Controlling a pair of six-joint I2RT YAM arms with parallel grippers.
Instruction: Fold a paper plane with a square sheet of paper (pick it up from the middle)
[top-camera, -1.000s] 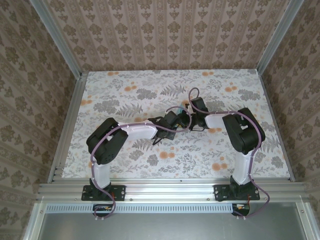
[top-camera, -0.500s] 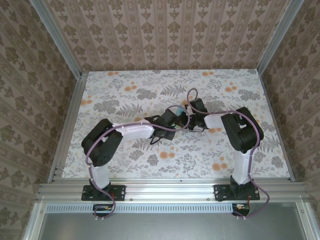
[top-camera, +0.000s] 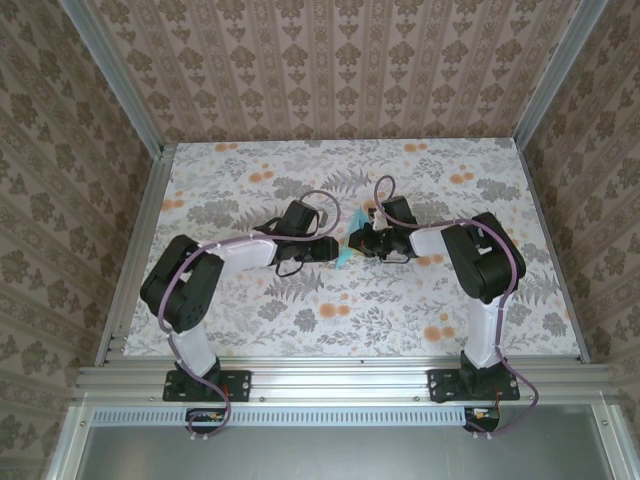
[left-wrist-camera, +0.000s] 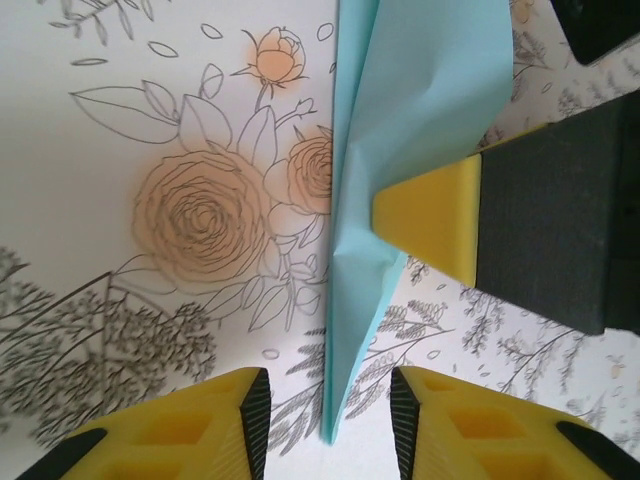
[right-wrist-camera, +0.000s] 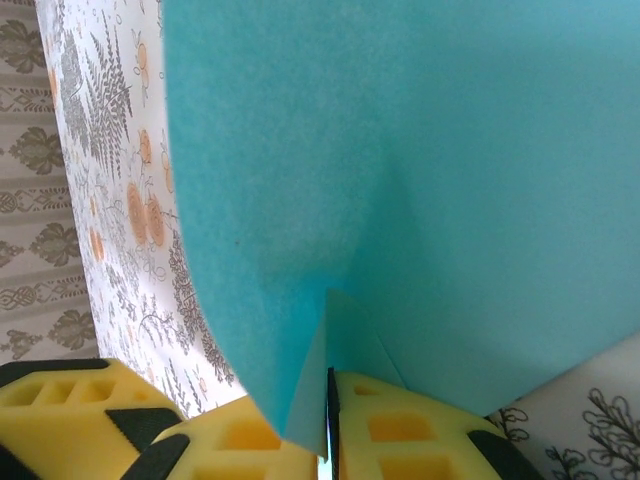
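Overhead and wrist views, mid-fold. The floral table (top-camera: 470, 300) carried both arms, which met near its centre; the left arm (top-camera: 240, 252) reached in from the left and the right arm (top-camera: 470, 255) from the right.

The paper sheet (top-camera: 347, 256), already folded into a narrow turquoise wedge, lay between the two grippers, slanting across the table from the far right towards the near left. In the left wrist view its long crease ran straight down the frame, wide end far and pointed end near, so that the point aimed into the gap of the left gripper (left-wrist-camera: 328, 405).

That gripper stood with its jaws apart and clamped on nothing; the paper's tip lay just ahead of them, and contact could not be judged.

The right gripper (right-wrist-camera: 330, 425) was the nearer: its jaws were closed on a folded edge of the sheet. One right fingertip (left-wrist-camera: 430, 225) overlapped the wedge about halfway along in the left wrist view.

Judgement: any next grasp by the left gripper would run along the crease axis, from the tip inwards.
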